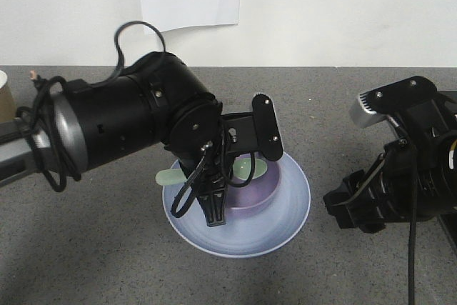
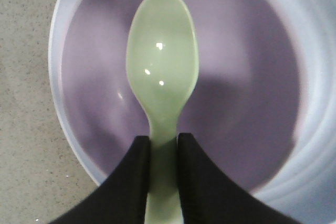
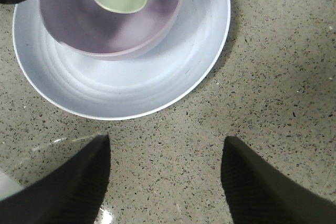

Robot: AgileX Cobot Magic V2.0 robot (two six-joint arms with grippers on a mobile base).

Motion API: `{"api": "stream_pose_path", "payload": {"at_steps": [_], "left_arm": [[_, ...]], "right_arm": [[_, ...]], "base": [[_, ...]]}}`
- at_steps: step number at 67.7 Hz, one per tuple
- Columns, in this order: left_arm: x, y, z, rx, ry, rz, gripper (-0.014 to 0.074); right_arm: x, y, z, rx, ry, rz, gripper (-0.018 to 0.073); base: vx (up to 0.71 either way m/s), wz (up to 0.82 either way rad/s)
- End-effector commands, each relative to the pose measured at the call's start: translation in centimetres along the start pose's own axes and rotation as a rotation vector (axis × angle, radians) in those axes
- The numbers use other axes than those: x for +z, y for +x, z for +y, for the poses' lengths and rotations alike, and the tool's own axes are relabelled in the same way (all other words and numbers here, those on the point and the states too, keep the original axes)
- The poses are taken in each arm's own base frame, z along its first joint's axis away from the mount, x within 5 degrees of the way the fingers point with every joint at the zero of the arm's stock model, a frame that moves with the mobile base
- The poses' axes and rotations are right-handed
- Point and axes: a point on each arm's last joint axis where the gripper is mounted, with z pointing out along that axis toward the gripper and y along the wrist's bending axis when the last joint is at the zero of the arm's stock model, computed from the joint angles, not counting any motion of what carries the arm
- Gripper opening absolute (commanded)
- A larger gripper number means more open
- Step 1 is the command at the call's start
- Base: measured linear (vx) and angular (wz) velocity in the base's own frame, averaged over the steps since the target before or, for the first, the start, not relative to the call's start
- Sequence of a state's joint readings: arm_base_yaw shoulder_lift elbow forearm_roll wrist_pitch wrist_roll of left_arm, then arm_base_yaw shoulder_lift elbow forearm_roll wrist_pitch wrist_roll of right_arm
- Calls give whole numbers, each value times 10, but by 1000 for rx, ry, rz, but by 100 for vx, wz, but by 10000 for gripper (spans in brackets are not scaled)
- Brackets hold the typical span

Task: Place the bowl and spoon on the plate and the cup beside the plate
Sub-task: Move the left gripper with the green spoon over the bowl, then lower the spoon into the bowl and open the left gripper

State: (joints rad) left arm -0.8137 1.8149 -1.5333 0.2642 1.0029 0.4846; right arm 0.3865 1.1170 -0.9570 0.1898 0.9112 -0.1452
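Left gripper (image 2: pixel 161 144) clamped on spoon (image 2: pixel 163 66) handle, scoop at 12 o'clock inside bowl (image 2: pixel 247 87) | bowl on plate (image 3: pixel 157 85), crowding its 11 o'clock rim | right gripper (image 3: pixel 165 148) jaws spread, plate at 11 o'clock, bare table (image 3: pixel 278 77) at 1 o'clock | cup (image 1: pixel 3 94) at front view's 9 o'clock edge, well apart.

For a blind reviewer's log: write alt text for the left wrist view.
The left gripper is shut on the handle of a mint-green spoon, whose scoop points into the purple bowl. The bowl sits on a pale blue plate, with speckled grey table at the left.
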Motion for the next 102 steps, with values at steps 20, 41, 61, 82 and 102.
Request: {"api": "stream_pose_path", "payload": {"at_steps": [20, 41, 61, 82, 102], "left_arm": [[-24, -4, 9, -11, -72, -67, 69], [-23, -3, 8, -12, -62, -50, 180], [-24, -3, 8, -39, -61, -61, 262], [-38, 3, 17, -181, -61, -39, 262], [-91, 59, 46, -504, -70, -37, 262]], "right_arm": [[-12, -9, 0, -5, 7, -93, 456], [-12, -9, 0, -5, 7, -93, 456], [-12, -9, 0, -5, 7, -93, 456], [-12, -9, 0, -5, 7, -94, 456], [-12, -9, 0, -5, 7, -94, 456]], "base": [[0, 0], [0, 0], [0, 0], [0, 0], [0, 0]]}}
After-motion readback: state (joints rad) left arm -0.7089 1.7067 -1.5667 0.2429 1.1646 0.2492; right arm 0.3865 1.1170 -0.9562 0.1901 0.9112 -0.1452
